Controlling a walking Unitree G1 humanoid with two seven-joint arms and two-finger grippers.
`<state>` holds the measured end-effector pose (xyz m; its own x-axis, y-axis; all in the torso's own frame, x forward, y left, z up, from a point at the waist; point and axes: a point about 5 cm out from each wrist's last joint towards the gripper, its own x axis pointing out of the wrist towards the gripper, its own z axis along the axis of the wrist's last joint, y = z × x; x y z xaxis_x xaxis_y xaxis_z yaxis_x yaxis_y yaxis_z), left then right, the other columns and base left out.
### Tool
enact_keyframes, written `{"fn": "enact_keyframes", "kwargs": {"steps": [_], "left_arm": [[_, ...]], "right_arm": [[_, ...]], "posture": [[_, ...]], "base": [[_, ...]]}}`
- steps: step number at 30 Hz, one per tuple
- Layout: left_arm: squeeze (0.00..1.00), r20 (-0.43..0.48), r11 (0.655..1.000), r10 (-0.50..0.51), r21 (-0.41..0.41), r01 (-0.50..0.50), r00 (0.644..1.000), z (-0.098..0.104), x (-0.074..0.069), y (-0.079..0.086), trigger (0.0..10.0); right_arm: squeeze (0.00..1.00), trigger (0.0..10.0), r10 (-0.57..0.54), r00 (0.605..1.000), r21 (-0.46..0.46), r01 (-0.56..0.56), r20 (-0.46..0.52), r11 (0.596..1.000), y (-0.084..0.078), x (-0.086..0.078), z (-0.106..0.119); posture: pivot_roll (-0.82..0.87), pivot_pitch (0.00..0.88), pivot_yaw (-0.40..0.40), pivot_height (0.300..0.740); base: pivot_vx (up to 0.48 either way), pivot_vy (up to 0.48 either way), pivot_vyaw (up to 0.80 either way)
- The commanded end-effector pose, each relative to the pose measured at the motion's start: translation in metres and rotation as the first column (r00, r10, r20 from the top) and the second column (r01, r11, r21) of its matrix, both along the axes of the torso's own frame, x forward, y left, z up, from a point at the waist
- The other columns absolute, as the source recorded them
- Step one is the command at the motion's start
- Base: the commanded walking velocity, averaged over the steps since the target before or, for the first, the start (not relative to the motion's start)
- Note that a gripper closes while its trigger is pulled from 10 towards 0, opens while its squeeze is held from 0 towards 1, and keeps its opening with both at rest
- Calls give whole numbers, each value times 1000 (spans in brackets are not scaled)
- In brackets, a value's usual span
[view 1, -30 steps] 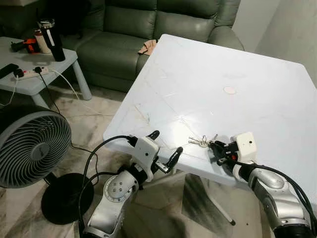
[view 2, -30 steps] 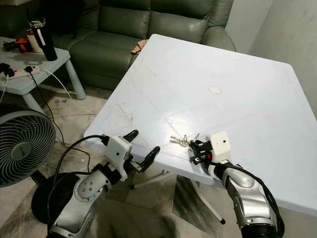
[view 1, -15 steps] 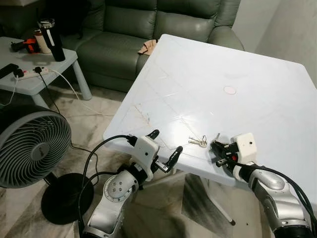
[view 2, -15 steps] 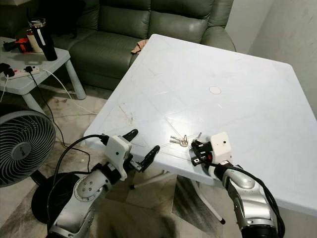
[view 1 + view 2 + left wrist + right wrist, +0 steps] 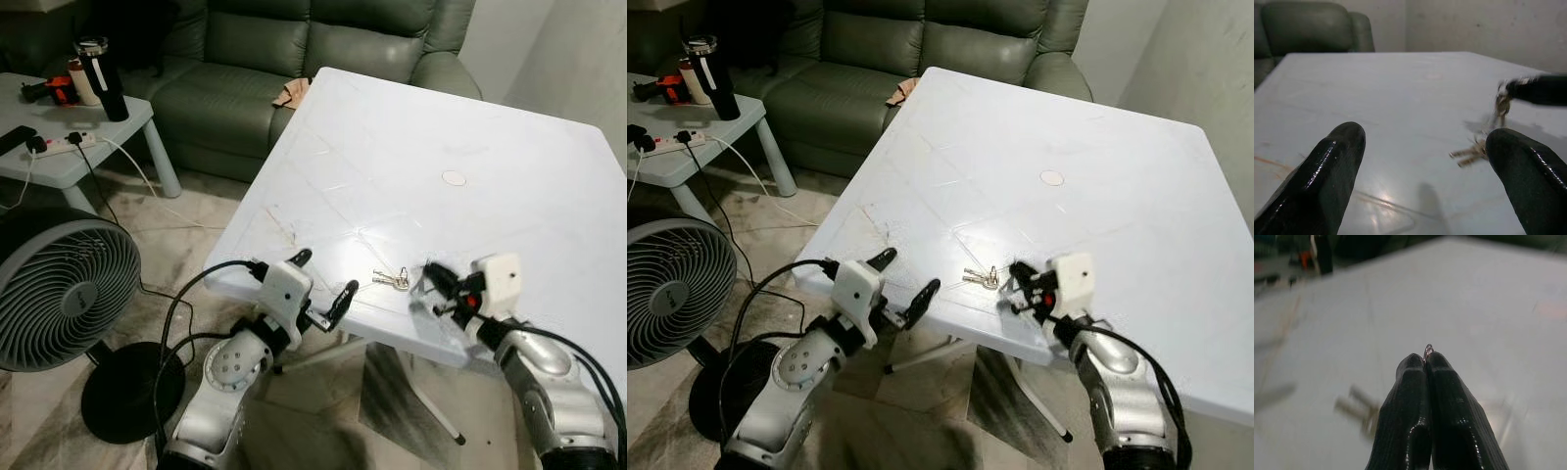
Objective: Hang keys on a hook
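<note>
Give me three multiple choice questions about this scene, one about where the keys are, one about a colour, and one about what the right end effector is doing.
1. Where do the keys lie?
A. on the floor
B. on the white table, near its front edge
C. on the small side table

2. What colour is the sofa?
A. green
B. red
C. white

3. How are the right end effector's fingers?
A. spread wide apart
B. shut on a cup
C. shut, with a small ring pinched at the tips

Answers:
1. B: the keys rest on the white table, close to the edge nearest the robot.
2. A: the sofa behind the table is dark green.
3. C: in the right wrist view the right end effector has its two fingers pressed together, and a ring pokes out at the tips.
</note>
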<state>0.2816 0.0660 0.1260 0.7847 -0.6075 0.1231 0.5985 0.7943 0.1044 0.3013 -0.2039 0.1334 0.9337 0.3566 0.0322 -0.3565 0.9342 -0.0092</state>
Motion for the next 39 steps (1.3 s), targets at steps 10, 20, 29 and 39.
{"fn": "enact_keyframes", "kwargs": {"steps": [10,20,29,39], "left_arm": [[0,2,972,215,-94,-214,977,25,37,33,10000],[0,-5,936,312,-166,-309,950,41,56,64,10000],[0,-42,918,356,-172,-358,933,30,59,75,10000],[0,-123,904,376,-167,-392,919,10,60,74,10000]], "right_arm": [[0,0,-168,936,199,109,309,974,-4,1,68],[0,10000,-320,894,224,258,314,940,-7,-8,69],[0,10000,-408,882,203,366,236,908,-8,-14,48],[0,10000,-494,861,158,475,120,866,-13,-19,18]], "posture": [[54,108,-73,740],[43,89,-60,740],[39,74,-50,740],[27,65,-35,740]], "base": [[0,0,0],[0,0,0],[0,0,0],[0,0,0]]}}
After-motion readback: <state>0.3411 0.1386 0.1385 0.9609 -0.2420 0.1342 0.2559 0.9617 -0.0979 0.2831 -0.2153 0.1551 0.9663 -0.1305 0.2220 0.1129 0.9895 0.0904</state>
